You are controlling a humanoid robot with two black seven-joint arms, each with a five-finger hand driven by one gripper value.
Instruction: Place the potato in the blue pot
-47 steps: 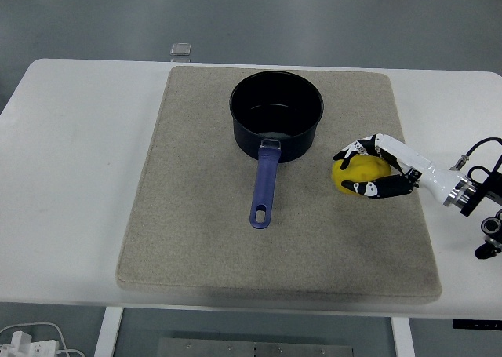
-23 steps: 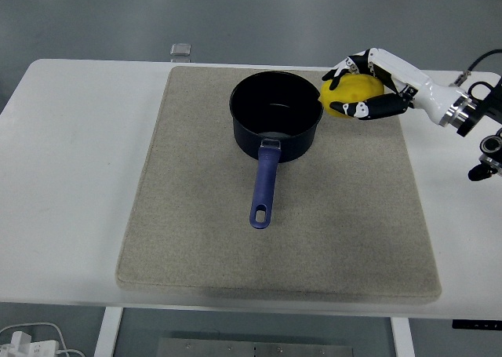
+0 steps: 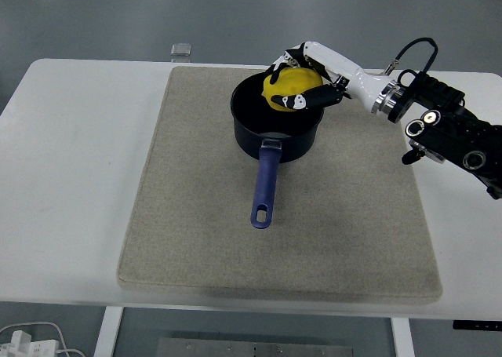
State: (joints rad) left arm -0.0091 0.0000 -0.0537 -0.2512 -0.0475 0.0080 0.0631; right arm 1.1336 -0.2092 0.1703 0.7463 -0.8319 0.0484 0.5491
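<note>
Table (image 3: 70, 176): white, near edge along the bottom of the view. A beige mat (image 3: 196, 239) covers its centre and lies flat.

Pot (image 3: 276, 115): blue, upright on the far half of the mat. Its handle (image 3: 264, 186) points toward the near edge and ends in a hanging hole. The inside is dark; part of the bottom shows below and left of the fingers.

Right hand (image 3: 302, 86): enters from the right edge on a black arm (image 3: 451, 133), white at the wrist, reaching left over the far right part of the mat. The hand is over the pot's far right rim. The fingers (image 3: 312, 100) are curled round the potato (image 3: 290, 88) and grip it. One black fingertip with white marking lies across its near side; the others wrap over its far and upper side.

Potato: yellow, rounded, held between the fingers, over the pot's opening at the far right part. Whether it touches the pot's rim or wall cannot be told. The pot's handle lies well nearer than the fingers and to their left.

Beyond the fingers to the left, a small grey block (image 3: 181, 50) sits at the table's far edge, well apart from the pot. Behind the table the floor is grey
</note>
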